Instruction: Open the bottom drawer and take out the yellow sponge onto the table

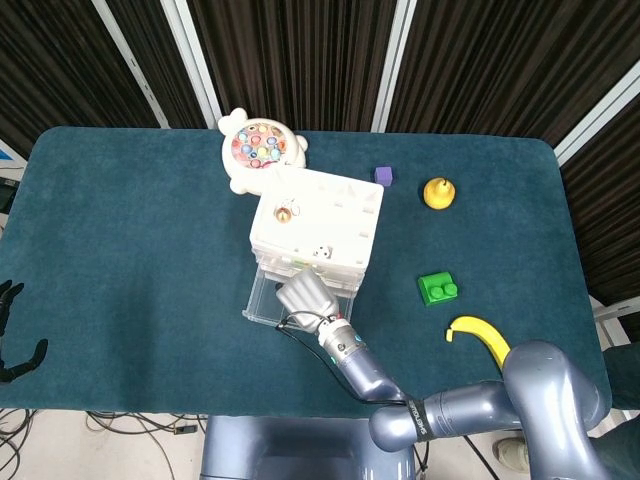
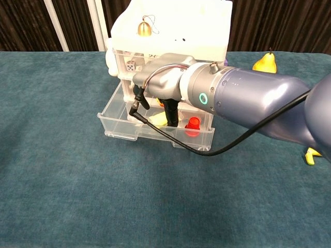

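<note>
The white drawer unit [image 1: 318, 222] stands mid-table with its clear bottom drawer [image 2: 120, 130] pulled out toward me. Inside lies the pale yellow sponge [image 2: 156, 120], with a small red piece [image 2: 192, 126] to its right. My right hand [image 2: 168, 85] hangs over the drawer, its dark fingers [image 2: 171, 111] reaching down inside and touching the sponge; whether they grip it is hidden. From above, the right hand [image 1: 307, 294] covers the drawer's right half. My left hand [image 1: 10, 335] sits off the table's left edge, fingers apart and holding nothing.
A round fishing toy [image 1: 262, 150] sits behind the unit. To the right lie a purple cube [image 1: 382, 175], a yellow pear [image 1: 437, 192], a green brick [image 1: 438, 289] and a banana [image 1: 485, 340]. A black cable [image 2: 176, 139] loops from my wrist over the drawer's front wall.
</note>
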Robot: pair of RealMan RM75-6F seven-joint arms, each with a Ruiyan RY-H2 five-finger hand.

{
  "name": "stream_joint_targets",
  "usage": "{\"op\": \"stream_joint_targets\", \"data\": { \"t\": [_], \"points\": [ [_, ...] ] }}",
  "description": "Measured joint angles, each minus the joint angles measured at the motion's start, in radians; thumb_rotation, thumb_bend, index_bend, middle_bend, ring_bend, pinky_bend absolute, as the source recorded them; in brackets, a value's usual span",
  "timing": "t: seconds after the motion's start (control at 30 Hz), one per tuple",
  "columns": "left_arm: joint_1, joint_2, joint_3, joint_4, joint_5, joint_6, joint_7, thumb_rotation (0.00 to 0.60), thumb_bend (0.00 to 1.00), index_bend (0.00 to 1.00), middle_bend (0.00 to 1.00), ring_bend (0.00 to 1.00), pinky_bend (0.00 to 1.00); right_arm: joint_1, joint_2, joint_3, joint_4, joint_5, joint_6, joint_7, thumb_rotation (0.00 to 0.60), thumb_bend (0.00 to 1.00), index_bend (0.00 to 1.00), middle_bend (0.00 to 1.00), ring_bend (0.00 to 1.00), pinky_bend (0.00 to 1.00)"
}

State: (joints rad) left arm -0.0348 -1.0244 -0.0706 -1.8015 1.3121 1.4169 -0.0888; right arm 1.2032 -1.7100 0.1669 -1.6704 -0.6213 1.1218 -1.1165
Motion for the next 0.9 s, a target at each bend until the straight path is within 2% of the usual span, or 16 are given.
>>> {"op": "stream_joint_targets", "data": {
  "t": [0.43,0.9],
  "points": [
    [-0.001,0.002,0.001,-0.001,-0.002,-0.003,-0.001,0.600,0.36,0.03,0.00,0.00,0.00,0.018,-0.008,-0.006,0.028,0.032,-0.014,-0.018,0.600,0.20,0.43,1.00,1.00,1.00],
    [-0.001,0.005,0.004,-0.003,0.000,-0.007,-0.002,0.600,0.36,0.03,0.00,0.00,0.00,0.036,0.005,-0.015,0.013,0.079,-0.018,-0.044,0.600,0.21,0.44,1.00,1.00,1.00]
  ]
}}
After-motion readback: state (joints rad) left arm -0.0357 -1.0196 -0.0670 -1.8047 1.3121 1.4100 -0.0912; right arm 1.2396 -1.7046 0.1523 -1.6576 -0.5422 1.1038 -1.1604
